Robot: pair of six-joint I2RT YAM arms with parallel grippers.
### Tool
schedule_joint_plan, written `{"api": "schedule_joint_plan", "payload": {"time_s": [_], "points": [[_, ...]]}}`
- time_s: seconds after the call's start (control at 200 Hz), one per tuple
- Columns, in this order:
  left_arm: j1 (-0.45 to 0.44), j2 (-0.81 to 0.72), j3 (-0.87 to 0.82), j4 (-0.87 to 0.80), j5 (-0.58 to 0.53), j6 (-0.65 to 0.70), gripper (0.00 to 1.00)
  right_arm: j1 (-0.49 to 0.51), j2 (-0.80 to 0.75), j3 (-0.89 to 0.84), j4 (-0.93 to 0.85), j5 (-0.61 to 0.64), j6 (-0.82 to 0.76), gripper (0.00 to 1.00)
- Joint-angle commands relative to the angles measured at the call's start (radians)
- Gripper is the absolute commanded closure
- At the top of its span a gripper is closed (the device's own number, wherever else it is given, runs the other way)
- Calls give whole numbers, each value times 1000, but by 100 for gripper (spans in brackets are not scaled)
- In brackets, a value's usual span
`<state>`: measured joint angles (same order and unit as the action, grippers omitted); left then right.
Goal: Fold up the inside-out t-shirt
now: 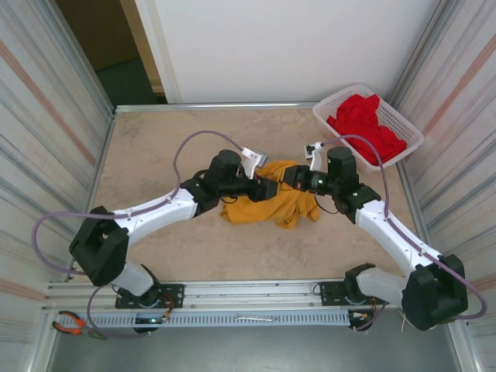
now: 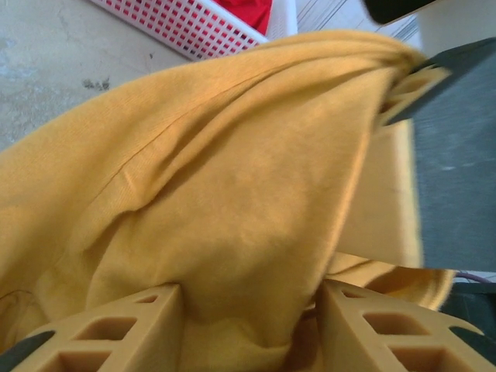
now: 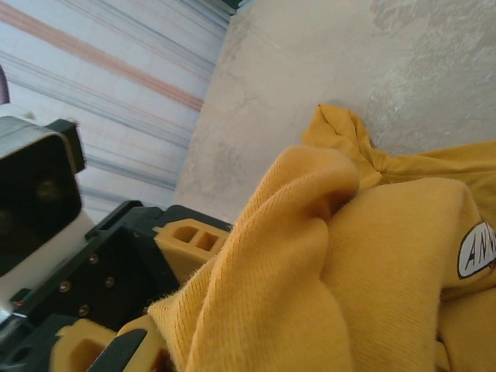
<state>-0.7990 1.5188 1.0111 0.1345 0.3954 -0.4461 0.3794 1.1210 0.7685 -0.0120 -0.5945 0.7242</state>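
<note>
The inside-out t-shirt [image 1: 271, 205] is mustard yellow and lies bunched in the middle of the table. My left gripper [image 1: 267, 188] and right gripper [image 1: 293, 178] meet over its top edge, tips close together. In the left wrist view a thick fold of the t-shirt [image 2: 232, 194] fills the gap between the left gripper [image 2: 248, 298] fingers, which are still closing. A tan finger [image 2: 407, 97] of the right gripper pinches the cloth's upper edge. In the right wrist view the t-shirt [image 3: 372, 256] drapes over that gripper's jaws and shows a small white oval label [image 3: 477, 248].
A white basket [image 1: 333, 105] at the back right holds a bright red garment [image 1: 364, 120]; both also appear in the left wrist view, the basket [image 2: 194, 27] behind the cloth. Corrugated walls close both sides. Pliers [image 1: 70, 324] lie by the front rail.
</note>
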Motion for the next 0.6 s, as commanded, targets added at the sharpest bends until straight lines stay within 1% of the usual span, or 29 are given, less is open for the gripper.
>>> {"api": "schedule_joint_plan", "payload": {"time_s": [0.0, 0.04, 0.1, 0.13, 0.15, 0.16, 0.19, 0.215, 0.235, 0.25, 0.316, 0.461, 0.531, 0.596], "points": [[2, 23, 33, 26, -29, 5, 61, 4, -29, 9, -3, 2, -17, 98], [10, 29, 31, 36, -30, -8, 70, 4, -34, 9, -9, 3, -21, 98], [25, 30, 29, 48, -24, -34, 88, 1, -42, 8, -25, 8, -32, 97], [32, 25, 30, 52, -15, -42, 96, 0, -44, 7, -35, 13, -38, 93], [36, 19, 30, 53, -11, -46, 100, -2, -46, 4, -41, 16, -42, 87], [39, 16, 32, 52, -9, -49, 100, -2, -49, 2, -44, 19, -44, 84], [47, 5, 36, 42, -1, -54, 100, -6, -50, -4, -54, 28, -50, 68], [54, -8, 39, 36, 12, -59, 100, -7, -51, -12, -59, 38, -55, 57], [60, -17, 40, 36, 26, -63, 100, -8, -50, -17, -62, 47, -60, 51], [64, -25, 40, 36, 38, -67, 100, -10, -50, -23, -64, 50, -63, 49], [91, -54, 50, 29, 103, -91, 100, -16, -39, -50, -61, 70, -72, 49], [166, -98, 64, 56, 313, -180, 100, -20, 24, -101, -13, 102, -78, 50], [197, -98, 70, 119, 436, -252, 100, -19, 69, -109, 1, 135, -81, 50], [213, -98, 61, 229, 531, -325, 100, -20, 117, -91, -21, 181, -98, 51]]}}
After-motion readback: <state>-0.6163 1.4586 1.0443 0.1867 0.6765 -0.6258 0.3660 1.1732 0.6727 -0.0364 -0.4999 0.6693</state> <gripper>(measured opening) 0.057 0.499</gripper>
